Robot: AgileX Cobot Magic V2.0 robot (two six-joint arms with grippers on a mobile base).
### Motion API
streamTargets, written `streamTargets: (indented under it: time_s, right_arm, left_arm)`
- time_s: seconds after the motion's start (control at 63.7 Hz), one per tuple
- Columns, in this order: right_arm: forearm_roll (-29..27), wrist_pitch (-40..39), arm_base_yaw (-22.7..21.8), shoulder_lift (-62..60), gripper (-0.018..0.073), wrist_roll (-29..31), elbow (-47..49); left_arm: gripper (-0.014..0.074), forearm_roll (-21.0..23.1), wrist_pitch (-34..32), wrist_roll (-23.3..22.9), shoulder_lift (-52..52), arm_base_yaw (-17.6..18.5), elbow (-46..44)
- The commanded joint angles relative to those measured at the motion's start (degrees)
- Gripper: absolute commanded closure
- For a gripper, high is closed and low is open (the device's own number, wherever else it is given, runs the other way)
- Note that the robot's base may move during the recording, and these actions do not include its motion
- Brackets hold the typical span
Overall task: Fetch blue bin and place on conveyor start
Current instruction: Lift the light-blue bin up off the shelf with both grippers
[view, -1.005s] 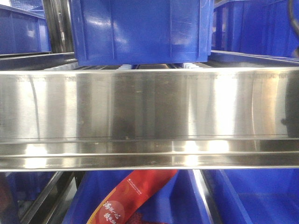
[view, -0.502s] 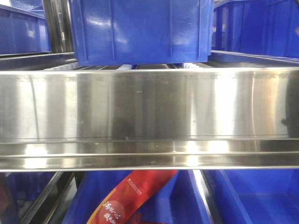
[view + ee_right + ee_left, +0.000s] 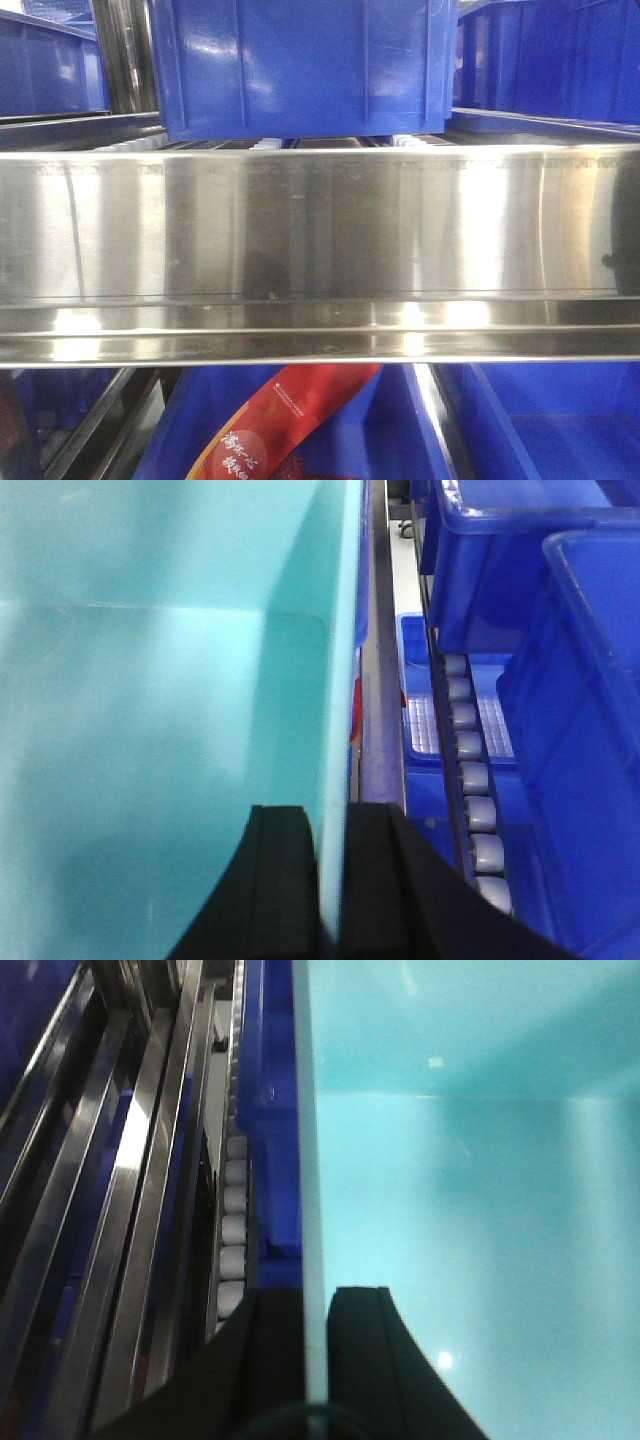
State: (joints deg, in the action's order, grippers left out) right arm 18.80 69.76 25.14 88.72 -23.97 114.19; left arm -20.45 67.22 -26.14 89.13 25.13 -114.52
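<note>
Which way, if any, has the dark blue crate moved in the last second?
No. The dark blue crate sits unchanged, its bottom edge just above the steel rail as before.

A warehouse or parts store is indicated: dark blue crates (image 3: 300,65) are racked above and below a stainless-steel shelf rail (image 3: 320,230), and white roller tracks (image 3: 232,1230) are fitted alongside that rail.
</note>
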Motion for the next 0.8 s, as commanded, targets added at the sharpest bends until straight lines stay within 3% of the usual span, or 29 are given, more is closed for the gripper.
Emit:
streamTargets:
  time_s: [0.0,0.785]
  right_arm:
    - [1.90,-2.09,0.02,-0.73,0.0713,0.93,0.64]
    - [2.09,-2.22,0.02,-0.73,0.0713,0.93,0.64]
  left_arm:
    - [0.0707,-0.92,-2.48,0.55,-0.35,0.30,-0.69]
    - [0.0707,-0.92,-2.69,0.55,-0.35,0.18,-0.69]
